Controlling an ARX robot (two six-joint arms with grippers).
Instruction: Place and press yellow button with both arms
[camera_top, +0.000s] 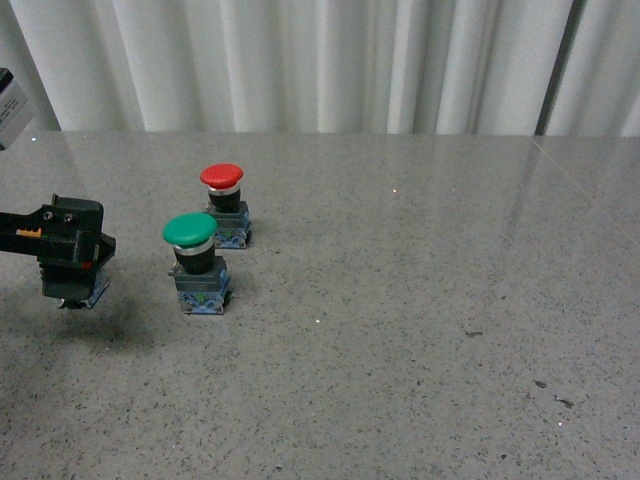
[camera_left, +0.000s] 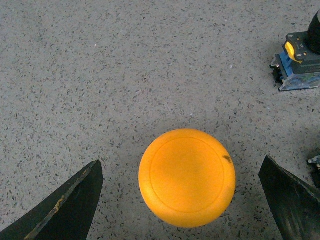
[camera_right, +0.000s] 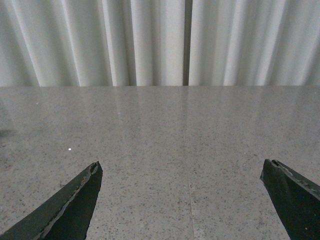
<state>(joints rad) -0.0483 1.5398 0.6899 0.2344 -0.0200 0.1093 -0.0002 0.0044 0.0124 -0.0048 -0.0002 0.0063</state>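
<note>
A robot test bench, of the kind found in a lab rather than a home or shop. A wide grey speckled table (camera_top: 420, 330), polished like stone and faintly reflective, fills the front view. Behind it a white pleated curtain (camera_top: 300, 60) hangs from edge to edge, covering the whole background as a plain backdrop. Loose industrial push-buttons stand on the table as separate parts: a red button (camera_top: 222, 178), a green button (camera_top: 190, 230) and a yellow button (camera_left: 187, 177). A black left gripper (camera_top: 78, 288) reaches in from the side.
</note>
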